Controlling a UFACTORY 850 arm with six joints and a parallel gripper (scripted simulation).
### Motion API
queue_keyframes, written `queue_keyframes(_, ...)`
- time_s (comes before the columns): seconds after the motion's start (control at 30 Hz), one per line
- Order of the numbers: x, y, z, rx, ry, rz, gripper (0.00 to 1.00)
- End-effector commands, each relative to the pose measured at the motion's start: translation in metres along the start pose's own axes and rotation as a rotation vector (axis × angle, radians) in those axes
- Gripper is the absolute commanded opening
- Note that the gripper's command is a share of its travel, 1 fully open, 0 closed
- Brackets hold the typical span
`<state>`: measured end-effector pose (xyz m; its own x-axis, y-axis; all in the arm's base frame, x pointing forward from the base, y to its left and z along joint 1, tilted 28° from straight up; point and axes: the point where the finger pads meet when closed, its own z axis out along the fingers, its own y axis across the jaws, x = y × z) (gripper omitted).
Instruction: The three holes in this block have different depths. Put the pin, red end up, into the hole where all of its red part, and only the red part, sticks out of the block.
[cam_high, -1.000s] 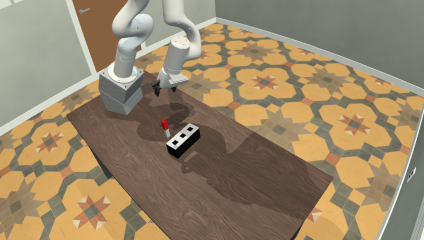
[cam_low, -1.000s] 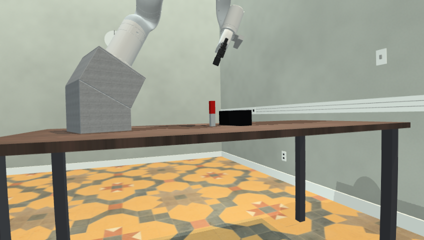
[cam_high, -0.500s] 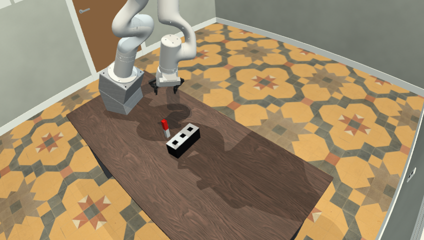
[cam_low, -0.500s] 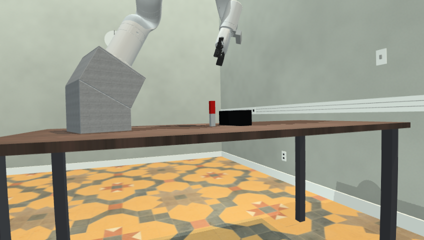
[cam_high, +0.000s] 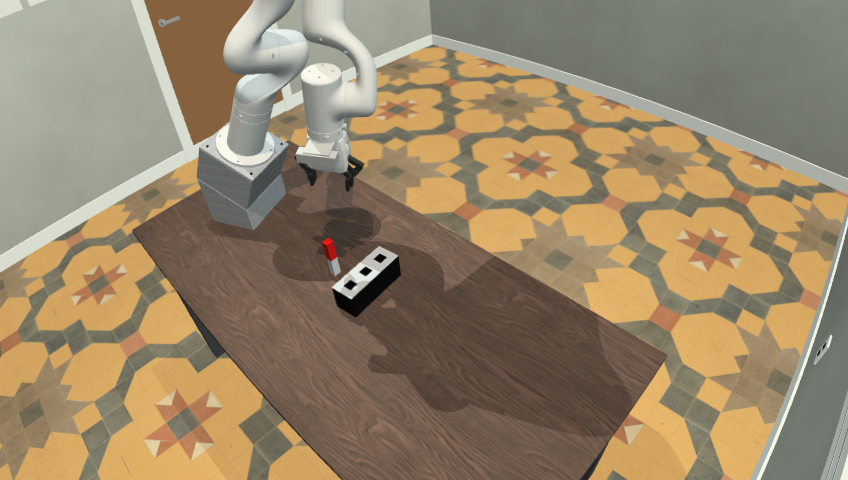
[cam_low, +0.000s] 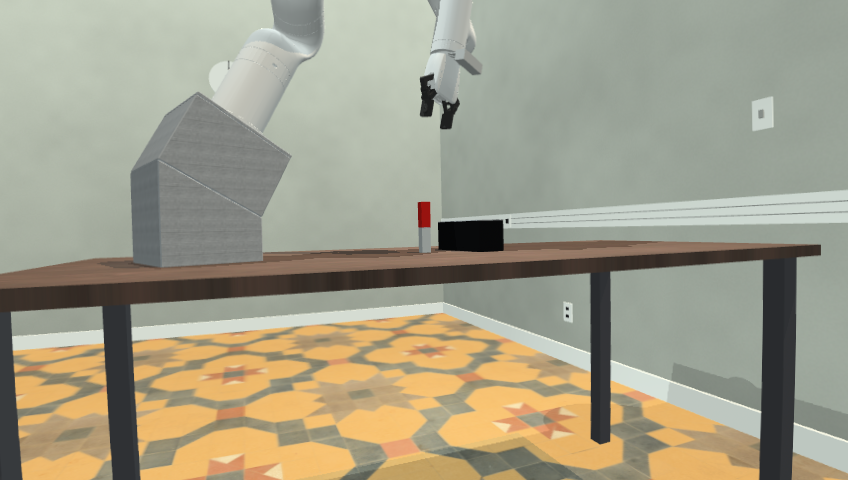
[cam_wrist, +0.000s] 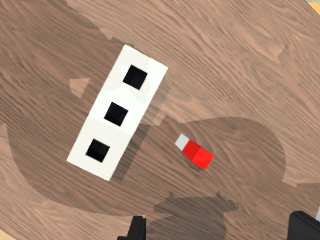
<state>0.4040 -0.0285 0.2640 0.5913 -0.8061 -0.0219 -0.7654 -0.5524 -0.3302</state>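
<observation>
a long dark wooden table (cam_high: 452, 380) fills the middle of the room. the white arm (cam_high: 261, 77) rises from a grey pedestal (cam_high: 221, 205) at the table's far left corner. the gripper (cam_high: 330, 176) hangs high above the table near that corner end, about midway between the long edges, its jaws spread fully wide and holding nothing. a block (cam_high: 366, 279), white on top with black sides and three square holes in a row, lies toward the pedestal end of the table, about midway between the long edges. the pin (cam_high: 330, 256) stands upright on the table just beside the block, on the pedestal side, red end up, grey end down, not touching it.
</observation>
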Motion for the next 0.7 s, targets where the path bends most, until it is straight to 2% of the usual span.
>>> queue_keyframes(0.0, 0.0005, -0.0003, -0.0006, 0.094, 0.045, 0.259, 1.00)
queue_keyframes(0.07, 0.0005, -0.0003, -0.0006, 0.107, 0.051, 0.298, 1.00)
queue_keyframes(0.17, 0.0005, -0.0003, -0.0006, 0.167, 0.079, 0.463, 1.00)
queue_keyframes(0.67, 0.0006, 0.0001, -0.0007, 0.157, 0.078, 0.461, 1.00)
